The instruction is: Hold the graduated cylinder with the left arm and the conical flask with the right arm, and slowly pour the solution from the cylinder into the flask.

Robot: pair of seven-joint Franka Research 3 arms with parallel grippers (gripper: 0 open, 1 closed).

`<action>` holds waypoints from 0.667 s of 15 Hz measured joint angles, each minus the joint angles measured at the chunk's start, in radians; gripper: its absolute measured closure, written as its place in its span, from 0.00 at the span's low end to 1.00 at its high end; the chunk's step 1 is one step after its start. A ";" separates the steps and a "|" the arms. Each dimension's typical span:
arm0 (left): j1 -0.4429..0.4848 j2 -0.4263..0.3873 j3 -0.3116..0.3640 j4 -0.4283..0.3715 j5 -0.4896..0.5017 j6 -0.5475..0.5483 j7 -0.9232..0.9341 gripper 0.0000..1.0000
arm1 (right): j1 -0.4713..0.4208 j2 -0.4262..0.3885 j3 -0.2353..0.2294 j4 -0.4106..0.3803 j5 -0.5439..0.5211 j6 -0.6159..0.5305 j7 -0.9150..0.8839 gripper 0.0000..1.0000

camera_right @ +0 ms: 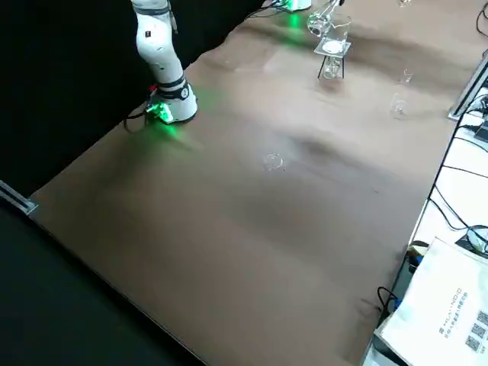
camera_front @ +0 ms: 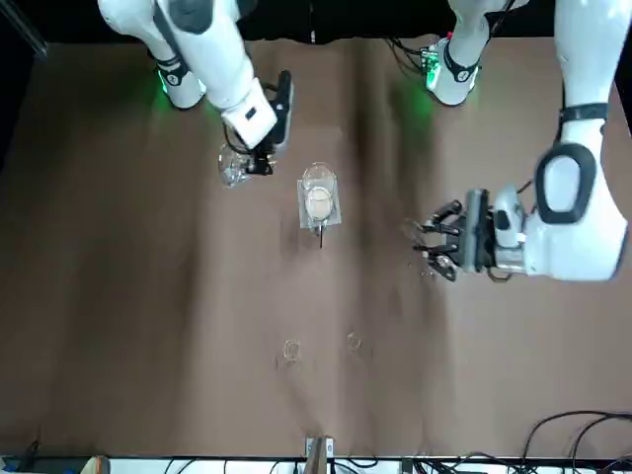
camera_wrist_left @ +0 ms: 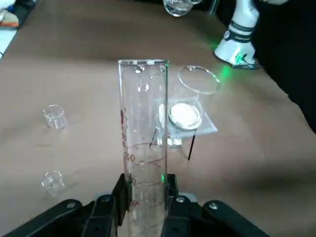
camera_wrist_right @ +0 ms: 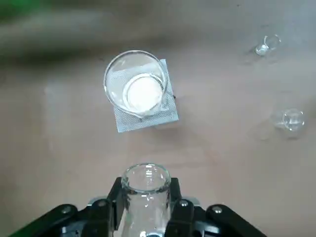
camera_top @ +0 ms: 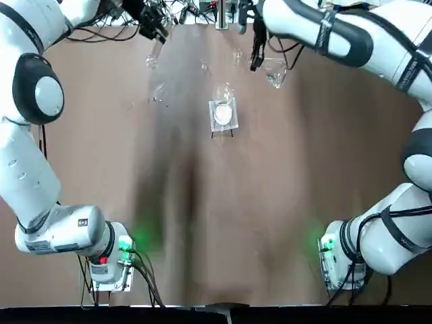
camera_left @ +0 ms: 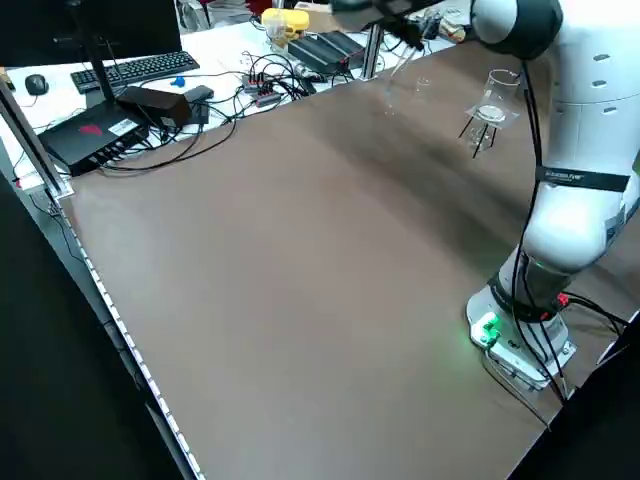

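- An empty, flat-bottomed glass vessel [camera_top: 223,112] sits on a square-topped stand [camera_top: 233,123].
- Beyond it, right gripper [camera_wrist_right: 147,183] clamps the smooth conical flask [camera_wrist_right: 147,212].
- Farther, left gripper [camera_wrist_left: 149,182] grips the slender, red-marked graduated cylinder [camera_wrist_left: 143,113].

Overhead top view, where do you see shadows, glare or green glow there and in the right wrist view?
Top view: green glow beside both white arm bases, the left and right; long dark shadow streaks down the brown tabletop. Right wrist view: bright glints on the clear glass flask's rim, blurry green patch in a corner.
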 joint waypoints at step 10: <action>0.343 0.235 0.001 -0.061 -0.121 -0.157 0.477 0.66 | 0.116 0.070 0.000 0.055 -0.157 0.001 0.164 0.61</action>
